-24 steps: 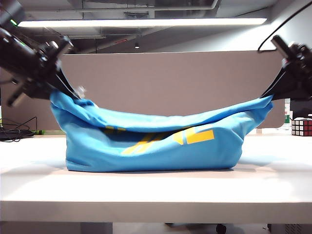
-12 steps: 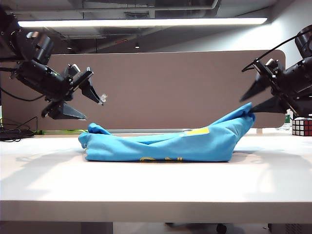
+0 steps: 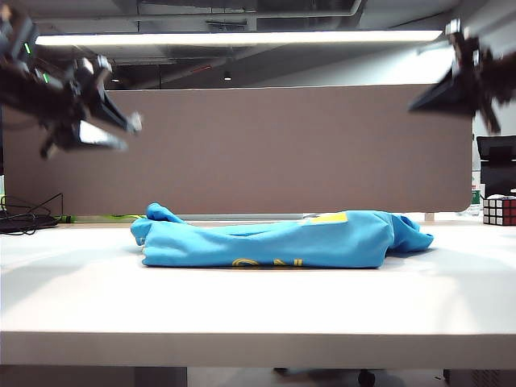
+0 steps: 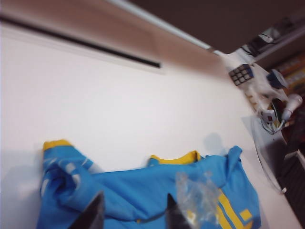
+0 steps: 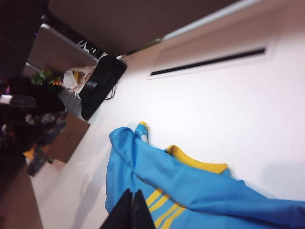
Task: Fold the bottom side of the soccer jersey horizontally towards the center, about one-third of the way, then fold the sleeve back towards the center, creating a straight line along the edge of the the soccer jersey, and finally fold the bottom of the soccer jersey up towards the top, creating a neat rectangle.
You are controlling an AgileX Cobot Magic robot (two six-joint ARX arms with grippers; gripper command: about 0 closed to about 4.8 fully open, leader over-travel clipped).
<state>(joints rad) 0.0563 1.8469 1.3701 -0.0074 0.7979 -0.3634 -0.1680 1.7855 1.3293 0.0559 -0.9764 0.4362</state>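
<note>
The sky-blue soccer jersey (image 3: 274, 242) lies as a low folded bundle in the middle of the table, free of both grippers. Yellow marks show on its front and a yellow patch (image 3: 326, 218) on top. My left gripper (image 3: 121, 133) hangs high above the bundle's left end. In the left wrist view its jaws (image 4: 133, 214) stand open and empty over the blue cloth (image 4: 143, 191), whose yellow-trimmed edge (image 4: 176, 158) faces the far side. My right gripper (image 3: 419, 103) hangs high at the right. The right wrist view shows it (image 5: 131, 210) shut and empty above the jersey (image 5: 190, 186).
A Rubik's cube (image 3: 498, 210) stands at the table's far right edge. A brown partition (image 3: 282, 145) runs behind the table. Cables (image 3: 24, 219) lie at the far left. White tabletop (image 3: 258, 298) stretches in front of the jersey.
Both grippers held the jersey's ends up a few seconds ago. They let go, the cloth dropped into a flat bundle, and both arms rose. The right jaws closed empty.
</note>
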